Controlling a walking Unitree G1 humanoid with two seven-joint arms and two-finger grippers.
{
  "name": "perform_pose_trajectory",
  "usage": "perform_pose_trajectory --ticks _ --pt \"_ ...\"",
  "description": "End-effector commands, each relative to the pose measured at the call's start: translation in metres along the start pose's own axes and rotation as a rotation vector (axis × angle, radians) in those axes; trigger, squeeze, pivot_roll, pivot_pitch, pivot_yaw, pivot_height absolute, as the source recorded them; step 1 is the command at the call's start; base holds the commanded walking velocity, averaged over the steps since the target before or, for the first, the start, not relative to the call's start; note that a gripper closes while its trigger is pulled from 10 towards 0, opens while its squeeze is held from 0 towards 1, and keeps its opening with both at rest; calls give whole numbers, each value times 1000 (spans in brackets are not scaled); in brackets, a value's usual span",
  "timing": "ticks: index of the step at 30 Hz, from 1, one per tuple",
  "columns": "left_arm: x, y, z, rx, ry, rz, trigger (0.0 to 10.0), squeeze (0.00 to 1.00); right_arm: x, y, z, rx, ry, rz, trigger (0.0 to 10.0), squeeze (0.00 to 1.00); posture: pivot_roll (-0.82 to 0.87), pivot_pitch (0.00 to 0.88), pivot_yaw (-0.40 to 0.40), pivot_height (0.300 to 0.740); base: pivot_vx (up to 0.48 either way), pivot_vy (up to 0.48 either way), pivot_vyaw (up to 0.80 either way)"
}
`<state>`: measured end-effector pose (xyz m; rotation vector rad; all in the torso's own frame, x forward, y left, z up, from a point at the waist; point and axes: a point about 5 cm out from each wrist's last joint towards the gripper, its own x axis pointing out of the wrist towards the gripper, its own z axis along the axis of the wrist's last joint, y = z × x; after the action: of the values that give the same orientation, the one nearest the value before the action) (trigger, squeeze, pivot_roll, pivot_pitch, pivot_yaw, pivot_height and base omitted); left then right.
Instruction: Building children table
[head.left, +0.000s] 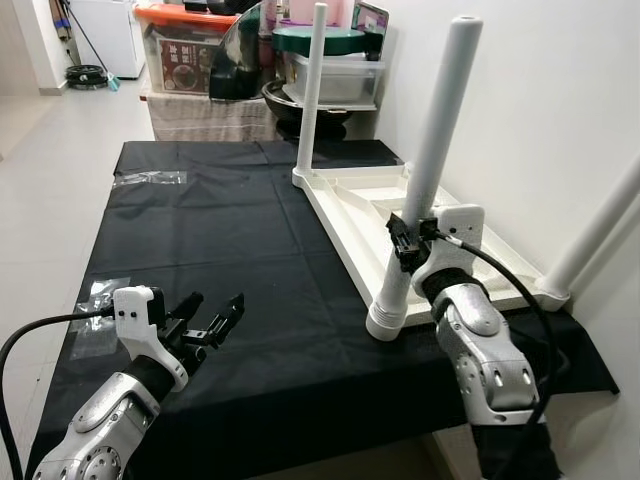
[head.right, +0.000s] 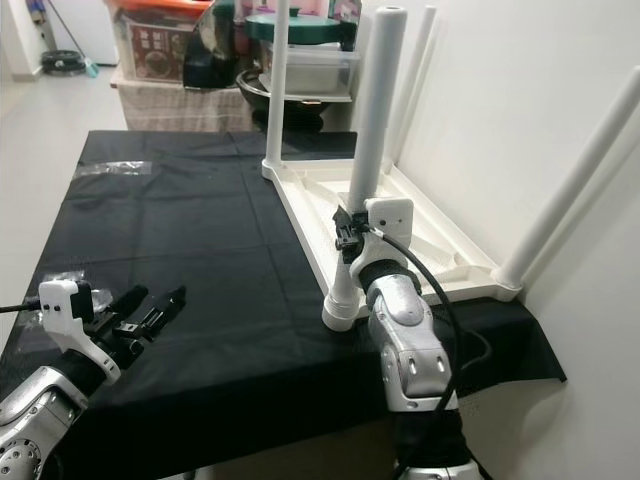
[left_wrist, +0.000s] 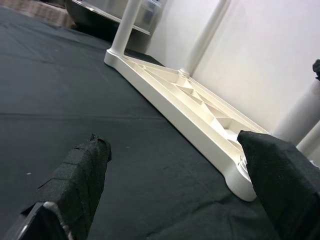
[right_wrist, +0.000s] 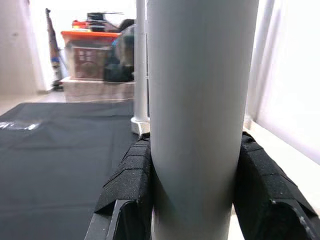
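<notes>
A white children's table top (head.left: 380, 205) lies upside down on a black cloth (head.left: 220, 250), by the wall on the right. White legs stand up from its corners. My right gripper (head.left: 412, 238) is shut on the near leg (head.left: 430, 160), low on its shaft; in the right wrist view the leg (right_wrist: 200, 110) sits squeezed between both black pads (right_wrist: 131, 175). My left gripper (head.left: 210, 320) hovers open above the cloth at the near left, well apart from the table top (left_wrist: 190, 100), with nothing between its fingers (left_wrist: 80, 175).
A far leg (head.left: 312, 90) and a right-hand leg (head.left: 600, 230) also stand up. Clear plastic bags (head.left: 100, 310) lie on the cloth at the left. Storage boxes (head.left: 185, 50) and a pot crowd the back. The white wall runs close on the right.
</notes>
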<state>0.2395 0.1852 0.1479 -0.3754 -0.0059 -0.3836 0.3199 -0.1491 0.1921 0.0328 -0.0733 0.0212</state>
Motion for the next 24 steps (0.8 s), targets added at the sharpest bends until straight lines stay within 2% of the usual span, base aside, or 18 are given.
perform_pose_trajectory --ticks 1,6,9,13,24 --pt "1 1 0 2 -1 5 10000 0 -6 -17 -39 -8 204 -110 0 0 55 0 -114 740 0 0 0" --pt "0 0 -2 -1 -1 6 10000 0 -11 -17 -41 69 245 -209 0 0 54 0 -114 740 0 0 0" --pt "2 -1 -1 -1 -3 3 10000 0 -14 -15 -39 84 240 -223 0 0 55 0 -110 740 0 0 0" --pt "2 0 -1 1 -4 2 10000 0 -15 -13 -36 79 227 -220 0 0 55 0 -110 740 0 0 0" --pt "3 0 -1 -1 -3 -2 10000 0 -15 -1 -18 37 97 -132 0 0 49 0 -106 740 0 0 0"
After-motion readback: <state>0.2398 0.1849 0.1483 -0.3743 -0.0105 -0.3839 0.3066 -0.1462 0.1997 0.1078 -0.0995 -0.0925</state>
